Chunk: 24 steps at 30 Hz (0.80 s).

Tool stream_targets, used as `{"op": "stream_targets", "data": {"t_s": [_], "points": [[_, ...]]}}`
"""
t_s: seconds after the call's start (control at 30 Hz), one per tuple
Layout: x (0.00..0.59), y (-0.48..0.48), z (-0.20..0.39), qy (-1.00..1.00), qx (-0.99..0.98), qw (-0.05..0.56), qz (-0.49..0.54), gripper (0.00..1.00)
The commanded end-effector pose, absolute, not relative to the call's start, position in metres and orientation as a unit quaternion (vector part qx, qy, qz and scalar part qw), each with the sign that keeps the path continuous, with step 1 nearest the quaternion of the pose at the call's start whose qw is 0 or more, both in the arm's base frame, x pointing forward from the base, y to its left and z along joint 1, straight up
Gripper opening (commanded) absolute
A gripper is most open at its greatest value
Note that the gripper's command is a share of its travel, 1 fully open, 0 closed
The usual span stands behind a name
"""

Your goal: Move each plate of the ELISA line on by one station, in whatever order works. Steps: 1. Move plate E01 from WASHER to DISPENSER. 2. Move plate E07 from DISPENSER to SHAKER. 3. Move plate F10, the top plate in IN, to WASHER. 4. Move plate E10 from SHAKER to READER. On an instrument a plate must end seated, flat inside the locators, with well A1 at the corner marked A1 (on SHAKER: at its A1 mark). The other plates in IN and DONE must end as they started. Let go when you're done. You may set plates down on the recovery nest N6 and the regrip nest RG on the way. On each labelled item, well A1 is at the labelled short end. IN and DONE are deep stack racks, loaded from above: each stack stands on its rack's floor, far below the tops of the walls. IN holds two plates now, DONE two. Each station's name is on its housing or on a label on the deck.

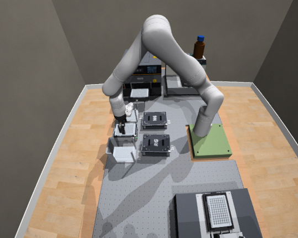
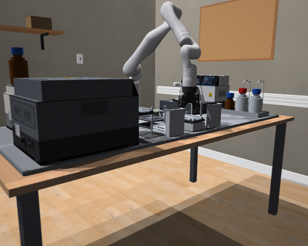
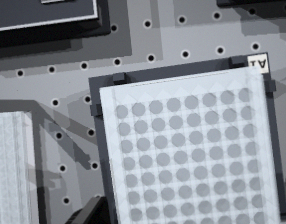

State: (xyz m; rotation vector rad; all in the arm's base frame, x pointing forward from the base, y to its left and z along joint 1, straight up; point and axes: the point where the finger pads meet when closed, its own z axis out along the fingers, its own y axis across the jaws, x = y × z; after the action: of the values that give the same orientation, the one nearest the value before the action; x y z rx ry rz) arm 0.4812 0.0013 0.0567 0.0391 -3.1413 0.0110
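Observation:
My gripper (image 1: 123,129) hangs open, just above a white well plate (image 1: 126,129) at the left edge of the deck. In the wrist view this plate (image 3: 189,150) lies flat inside a dark locator frame, with the frame's A1 mark (image 3: 257,63) at its upper right corner. The fingers stand wide and hold nothing. Another plate (image 1: 139,93) sits on the dark instrument at the back. A third plate (image 1: 218,211) sits on the big instrument at the front right. A deep rack (image 1: 122,152) in front of the gripper holds a plate stack. I cannot read any plate labels.
Nests N6 (image 1: 154,119) and RG (image 1: 155,142) stand empty to the right of the gripper. A second rack (image 1: 132,115) behind the gripper is partly hidden by the wrist. The arm's green base (image 1: 210,141) is at the right. Bottles (image 2: 248,100) stand at the deck's far end.

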Motion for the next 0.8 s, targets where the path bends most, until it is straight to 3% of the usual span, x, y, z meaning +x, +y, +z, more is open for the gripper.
{"op": "stream_targets", "data": {"t_s": [0.0,0.77], "points": [[0.482,0.001,0.060,-1.000,0.012,-0.001,0.003,1.00],[0.482,0.002,0.089,-1.000,0.012,-0.001,0.003,1.00]]}}
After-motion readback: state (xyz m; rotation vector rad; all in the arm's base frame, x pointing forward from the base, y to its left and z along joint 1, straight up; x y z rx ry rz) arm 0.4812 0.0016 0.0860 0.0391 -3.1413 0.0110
